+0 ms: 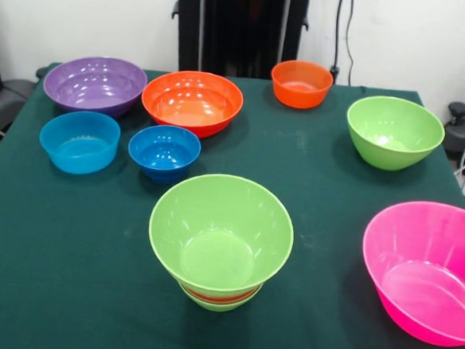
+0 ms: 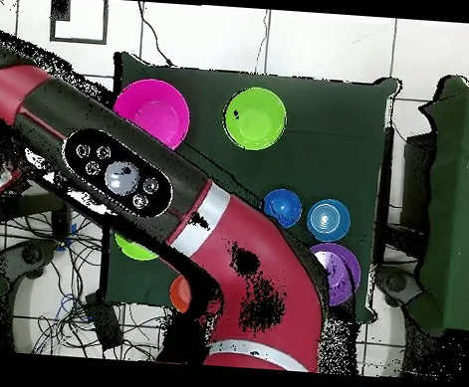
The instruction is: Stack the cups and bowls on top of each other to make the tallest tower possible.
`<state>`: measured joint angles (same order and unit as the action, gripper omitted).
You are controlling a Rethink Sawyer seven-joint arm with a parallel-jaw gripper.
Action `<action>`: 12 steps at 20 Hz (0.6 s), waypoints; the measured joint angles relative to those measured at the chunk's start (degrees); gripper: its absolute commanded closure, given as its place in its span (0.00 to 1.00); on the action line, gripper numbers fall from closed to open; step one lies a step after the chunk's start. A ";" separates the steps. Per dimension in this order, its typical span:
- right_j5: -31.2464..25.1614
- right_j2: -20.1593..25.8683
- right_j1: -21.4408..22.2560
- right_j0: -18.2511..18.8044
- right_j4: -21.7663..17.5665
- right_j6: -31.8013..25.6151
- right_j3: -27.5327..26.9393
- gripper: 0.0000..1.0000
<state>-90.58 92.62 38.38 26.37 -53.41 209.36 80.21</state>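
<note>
The tower [image 1: 221,238] stands near the table's front centre: a wide lime green bowl on top, an orange band [image 1: 218,295] and a green base under it. From overhead the tower [image 2: 255,118] shows as one green bowl. Loose bowls lie around it: purple [image 1: 95,83], large orange [image 1: 192,101], small orange [image 1: 301,83], lime green [image 1: 394,131], pink [image 1: 425,268], light blue [image 1: 79,141] and dark blue [image 1: 164,151]. The gripper shows only at the left edge of the overhead view; the red and black arm [image 2: 263,273] crosses the overhead view toward the left edge.
In the overhead view the arm covers the large orange bowl and parts of the green bowl [image 2: 135,246] and small orange bowl [image 2: 180,293]. The pink bowl [image 2: 151,113] sits near a table corner. A dark green cloth [image 1: 65,290] covers the table.
</note>
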 measured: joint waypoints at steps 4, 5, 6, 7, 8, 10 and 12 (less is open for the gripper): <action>3.01 -3.84 1.89 -0.86 2.02 0.01 0.13 0.00; 3.55 -4.72 2.33 -1.10 2.36 0.00 0.17 0.00; 4.59 -6.39 3.14 -1.59 3.09 0.00 0.22 0.00; 5.12 -7.25 3.48 -1.85 3.69 0.01 0.24 0.00; 5.23 -7.81 3.76 -2.05 3.73 0.01 0.26 0.00; 6.01 -9.44 4.49 -2.60 4.70 0.01 0.31 0.00; 6.77 -11.99 5.61 -3.51 6.01 0.01 0.39 0.00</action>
<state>-83.81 80.63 43.99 22.85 -47.40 209.37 80.60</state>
